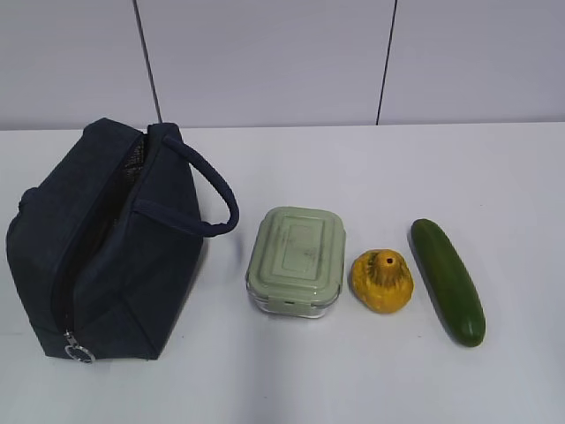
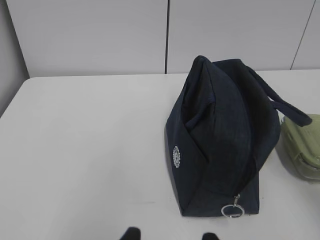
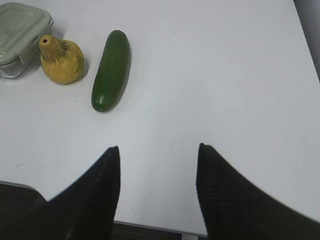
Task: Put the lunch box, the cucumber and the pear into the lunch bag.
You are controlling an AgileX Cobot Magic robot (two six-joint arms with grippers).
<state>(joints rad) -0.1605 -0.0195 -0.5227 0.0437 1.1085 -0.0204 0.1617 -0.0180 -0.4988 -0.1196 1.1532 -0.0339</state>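
While the right hand (image 3: 157, 150) hangs partly open and empty over bare table (image 3: 225, 75), only the left hand's (image 2: 170, 234) fingertips show, parted, holding nothing. Ahead of it stands the lunch bag (image 1: 101, 247), unzipped; then lunch box (image 1: 296, 261), pear (image 1: 381, 281) and cucumber (image 1: 448, 280) lie in a row, apart.

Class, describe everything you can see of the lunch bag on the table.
The lunch bag is a boxy dark navy fabric bag at the table's left side. Its top zipper looks open, with a silver ring pull at the near end. A padded handle loops toward the lunch box. One side carries a small round white emblem.
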